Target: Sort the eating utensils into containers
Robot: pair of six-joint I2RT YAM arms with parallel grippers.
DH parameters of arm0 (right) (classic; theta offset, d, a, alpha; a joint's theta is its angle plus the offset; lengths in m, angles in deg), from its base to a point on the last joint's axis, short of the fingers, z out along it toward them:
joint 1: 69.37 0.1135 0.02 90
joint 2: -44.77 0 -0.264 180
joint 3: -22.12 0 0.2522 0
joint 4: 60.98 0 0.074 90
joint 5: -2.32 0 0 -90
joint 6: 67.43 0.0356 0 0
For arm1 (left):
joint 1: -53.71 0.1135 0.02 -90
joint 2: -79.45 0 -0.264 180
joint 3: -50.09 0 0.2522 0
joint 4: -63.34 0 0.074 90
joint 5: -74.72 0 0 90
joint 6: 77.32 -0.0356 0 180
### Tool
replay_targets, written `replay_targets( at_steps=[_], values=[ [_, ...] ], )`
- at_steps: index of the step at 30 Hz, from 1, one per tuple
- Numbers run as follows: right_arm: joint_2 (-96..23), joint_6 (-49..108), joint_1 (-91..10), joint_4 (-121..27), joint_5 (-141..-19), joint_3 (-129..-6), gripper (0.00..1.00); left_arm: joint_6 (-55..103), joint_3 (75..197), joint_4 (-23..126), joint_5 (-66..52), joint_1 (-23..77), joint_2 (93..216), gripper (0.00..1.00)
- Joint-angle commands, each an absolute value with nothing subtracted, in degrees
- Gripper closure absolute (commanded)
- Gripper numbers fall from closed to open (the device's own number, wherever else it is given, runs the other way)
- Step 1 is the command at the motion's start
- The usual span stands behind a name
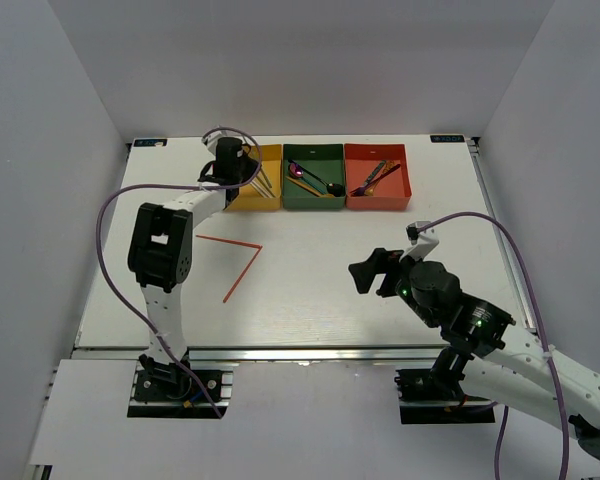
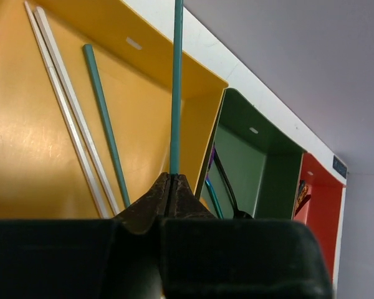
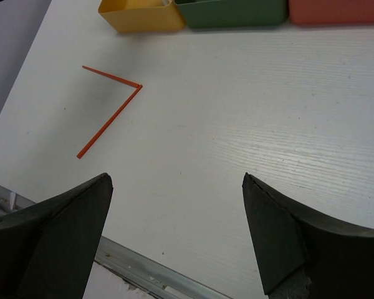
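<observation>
White table (image 1: pixel 380 250), pale walls: one chopstick clamped over the yellow tray (image 2: pixel 25 156)

The left gripper (image 2: pixel 172 177) is seen with its fingers pressed together on a grey-green chopstick (image 2: pixel 176 93), which is held out over the yellow tray. Inside that tray two silver chopsticks (image 2: pixel 65 106) and a second grey-green chopstick (image 2: pixel 103 118) are laid side by side. The dark green tray (image 2: pixel 249 162) is set against the yellow tray's right side, with the red tray (image 2: pixel 321 212) beyond it. The right gripper (image 3: pixel 176 179) is held with its fingers wide apart, well away from the yellow tray. Two orange-red chopsticks (image 3: pixel 109 121) are laid on the table just in front of the yellow tray, ends meeting in a corner
</observation>
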State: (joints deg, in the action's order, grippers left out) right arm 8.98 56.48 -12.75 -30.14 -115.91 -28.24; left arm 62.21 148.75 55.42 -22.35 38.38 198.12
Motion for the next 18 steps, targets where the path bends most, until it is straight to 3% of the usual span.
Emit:
replay_targets(
  at_steps=[1, 3, 4, 5, 7, 12, 13, 18],
  values=[
    [9.61, 54.82, -12.95, -30.44, -118.36, -28.55, 0.11, 63.30, 151.12, 58.72, -23.01, 38.51, 196.51, 0.88],
    [9.35, 54.56, -12.95, -30.61, -118.70, -28.47, 0.11, 63.47, 151.12, 58.80, -22.66, 38.51, 196.69, 0.72],
    [9.17, 54.47, -12.95, -30.87, -118.79, -28.47, 0.11, 63.65, 150.34, 59.33, -22.05, 38.51, 196.52, 0.54],
    [9.00, 54.38, -13.03, -31.05, -118.71, -28.47, 0.11, 63.83, 149.90, 59.94, -21.87, 38.51, 196.34, 0.46],
    [8.30, 54.21, -13.03, -31.49, -118.62, -28.47, 0.11, 63.83, 148.58, 61.08, -21.43, 38.51, 195.47, 0.33],
    [7.50, 54.12, -12.95, -31.75, -118.27, -28.64, 0.11, 61.12, 147.43, 59.62, -23.71, 38.42, 188.44, 0.20],
    [7.50, 54.12, -12.95, -31.84, -118.18, -28.64, 0.11, 60.41, 147.52, 58.03, -25.19, 38.25, 187.04, 0.02],
    [7.33, 54.12, -13.03, -32.28, -118.18, -28.38, 0.11, 57.50, 150.42, 34.15, -47.37, 35.09, 178.34, 0.02]
  ],
)
